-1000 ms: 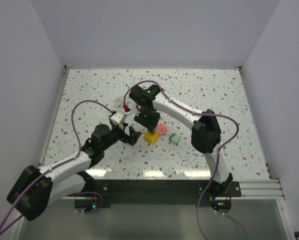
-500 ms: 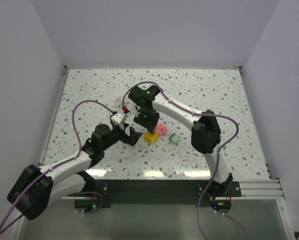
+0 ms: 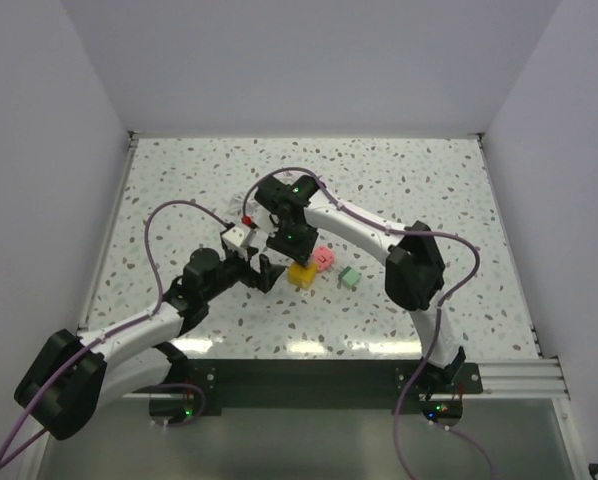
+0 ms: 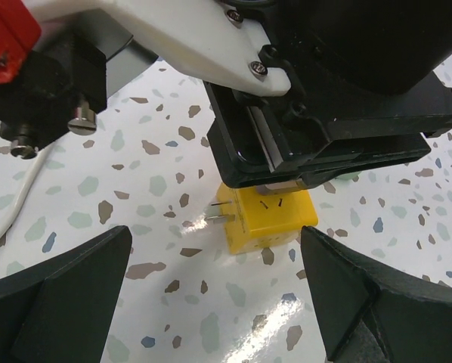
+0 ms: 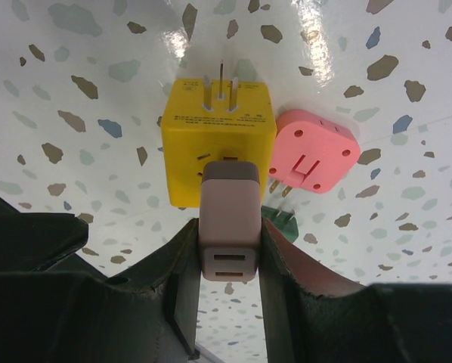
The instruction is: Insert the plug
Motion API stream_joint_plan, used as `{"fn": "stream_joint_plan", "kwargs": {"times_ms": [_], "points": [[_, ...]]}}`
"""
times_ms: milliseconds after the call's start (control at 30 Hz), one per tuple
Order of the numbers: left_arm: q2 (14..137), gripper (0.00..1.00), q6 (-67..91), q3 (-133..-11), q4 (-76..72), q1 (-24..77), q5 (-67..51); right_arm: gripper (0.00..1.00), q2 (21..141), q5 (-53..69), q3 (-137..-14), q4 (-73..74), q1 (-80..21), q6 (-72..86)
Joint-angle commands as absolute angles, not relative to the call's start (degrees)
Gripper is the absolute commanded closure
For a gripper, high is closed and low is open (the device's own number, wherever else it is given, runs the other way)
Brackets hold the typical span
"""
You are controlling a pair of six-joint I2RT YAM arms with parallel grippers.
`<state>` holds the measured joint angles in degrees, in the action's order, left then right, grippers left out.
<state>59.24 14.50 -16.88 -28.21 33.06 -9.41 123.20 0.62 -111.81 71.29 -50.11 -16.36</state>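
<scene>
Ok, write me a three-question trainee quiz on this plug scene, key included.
1. True or false: the right gripper is shut on the grey plug.
2. Which cube is the grey plug's tip at? A. the yellow cube B. the pink cube C. the green cube
3. Fill in the blank: the left gripper is ____ and holds nothing, with the yellow cube in front of it.

Key: 1 true; 2 A; 3 open.
</scene>
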Motion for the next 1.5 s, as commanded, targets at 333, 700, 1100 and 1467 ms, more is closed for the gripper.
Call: {"fn": "stream_joint_plan", "kwargs": {"times_ms": [333,700,1100,1467], "points": [[58.80,0.01,15.21,-16.87,-30.85,32.70,-11.07,1.00,131.48,6.94,-102.21,62.31,-51.86,-18.45],[57.92,0.01,15.21,-16.70,-30.59,32.70,-11.60,1.00,135.44,8.79,-104.24,63.63,-51.77,-20.30],[58.01,0.01,15.20,-16.61,-30.76,32.70,-11.69,1.00,129.38,8.52,-92.90,56.52,-51.77,-16.52],[56.87,0.01,14.94,-16.17,-30.85,32.70,-10.81,1.00,132.01,5.89,-97.46,56.78,-51.59,-14.77]]}}
